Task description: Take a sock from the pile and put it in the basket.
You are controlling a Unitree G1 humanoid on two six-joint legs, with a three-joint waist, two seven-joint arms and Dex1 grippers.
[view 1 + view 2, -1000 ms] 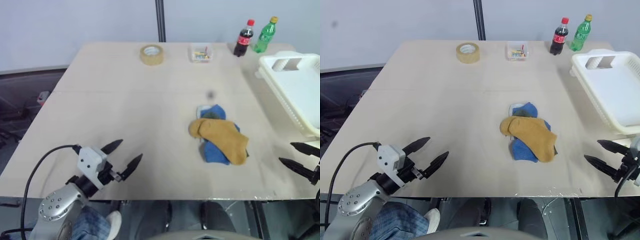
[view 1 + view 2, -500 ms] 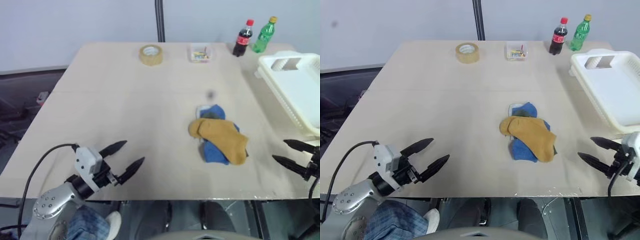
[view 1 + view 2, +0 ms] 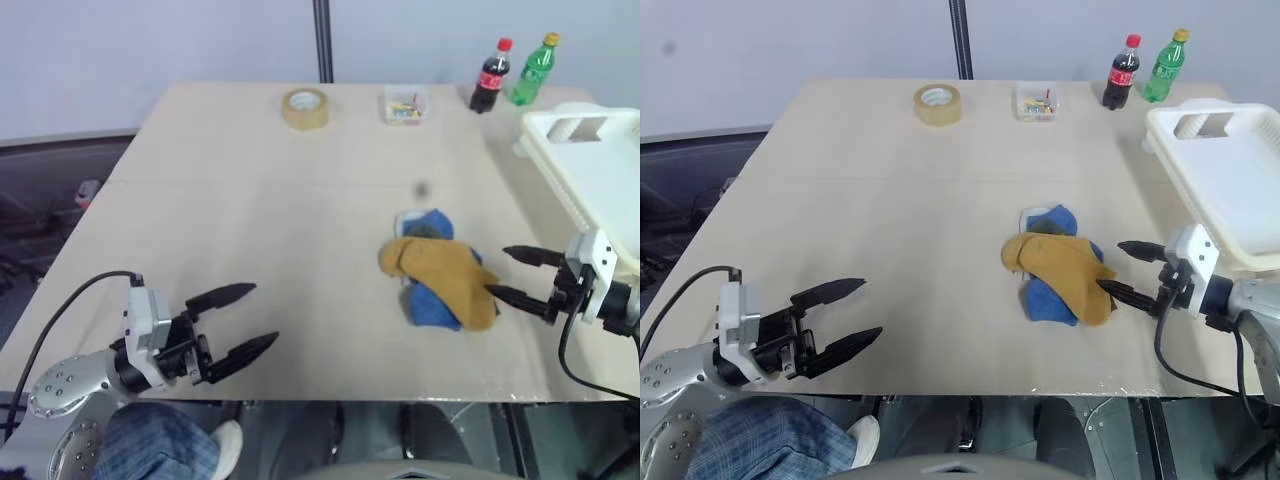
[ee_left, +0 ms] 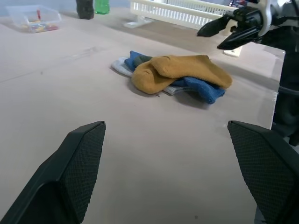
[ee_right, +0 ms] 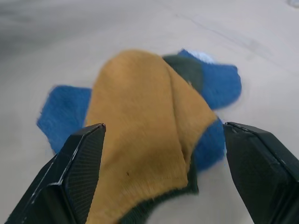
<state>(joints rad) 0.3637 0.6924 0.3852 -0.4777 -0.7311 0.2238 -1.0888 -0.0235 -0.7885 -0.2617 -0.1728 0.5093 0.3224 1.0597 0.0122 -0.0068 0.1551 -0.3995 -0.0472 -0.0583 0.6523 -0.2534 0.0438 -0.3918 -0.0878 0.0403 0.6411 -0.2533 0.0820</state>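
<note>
1. The pile [image 3: 436,281] is found near the middle of the counter [image 3: 250,200], toward its right half; a mustard yellow sock [image 5: 140,135] is draped over blue socks [image 5: 65,114], and a strip of dark olive green [image 5: 184,74] is seen beneath it.
2. The basket [image 3: 600,180] is set at the right edge of the counter, well apart from the pile and beyond the right arm.
3. The right tool [image 3: 512,275] is held released, its two black fingers spread wide and aimed at the right end of the yellow sock; one fingertip [image 3: 492,293] is seen just beside that end, but contact cannot be confirmed.
4. The left tool [image 3: 243,320] is likewise released, with nothing between its fingers, and is held near the front left of the counter, well apart from the pile.
5. The socks are judged to be light, soft and limp: no stiffness can be counted on, so a pinched sock is expected to sag and trail as it is lifted.
6. The knit surface is judged not to be slippery, and breakage is no concern.
7. The best hold is judged to be on the raised fold of the yellow sock, on top, where cloth can be gathered between the fingers.
8. A neighbouring blue sock may be dragged along if the pinch is taken too deep.
</note>
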